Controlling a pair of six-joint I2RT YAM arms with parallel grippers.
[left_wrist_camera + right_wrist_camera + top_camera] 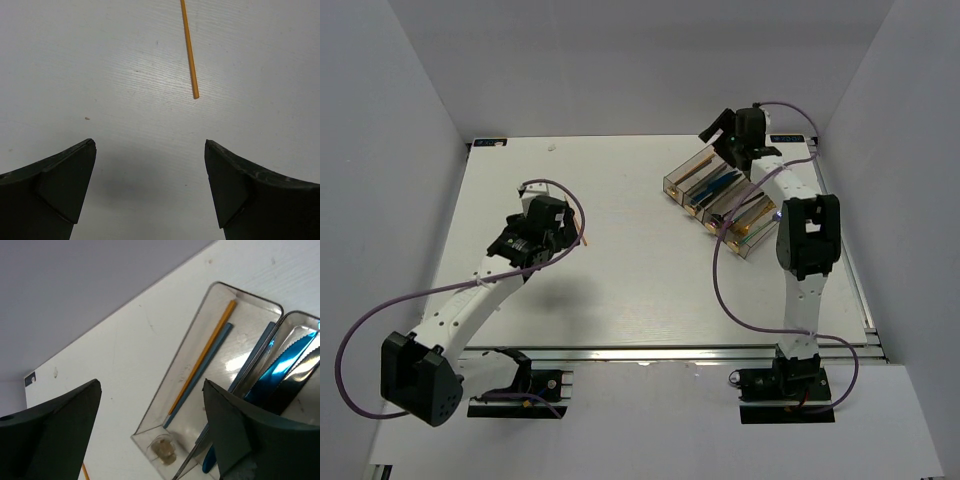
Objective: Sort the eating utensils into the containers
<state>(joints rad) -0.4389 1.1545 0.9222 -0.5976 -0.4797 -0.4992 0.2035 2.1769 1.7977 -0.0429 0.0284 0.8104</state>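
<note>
Over on the left, the left gripper [149, 143] hangs well above the white table [620, 300]. Its two dark fingers are spread wide and there is nothing between them. Just ahead of its fingertips a loose orange chopstick [189, 50] lies flat on the bare tabletop. It is apart from both fingers, with its near end pointing into the gap between them. From the top view this chopstick sits just right of the gripper, near the middle of the table and well away from the bins.

Further right, toward the far right corner, the row of four clear bins [672, 186] stands at a slant, joined side by side. The end bin [167, 385] nearest the table's middle holds a second orange chopstick [202, 357] lying lengthwise. A slim grey-blue stick [210, 352] lies right beside it, touching or nearly so. In the next bin is a shiny blue knife [280, 372] with a toothed edge. The bins beyond show gold and blue pieces, too small from above to name.

The right gripper [151, 383] hovers above the far end of those bins, over the end bin. Its fingers are parted wide and it is grasping nothing.
</note>
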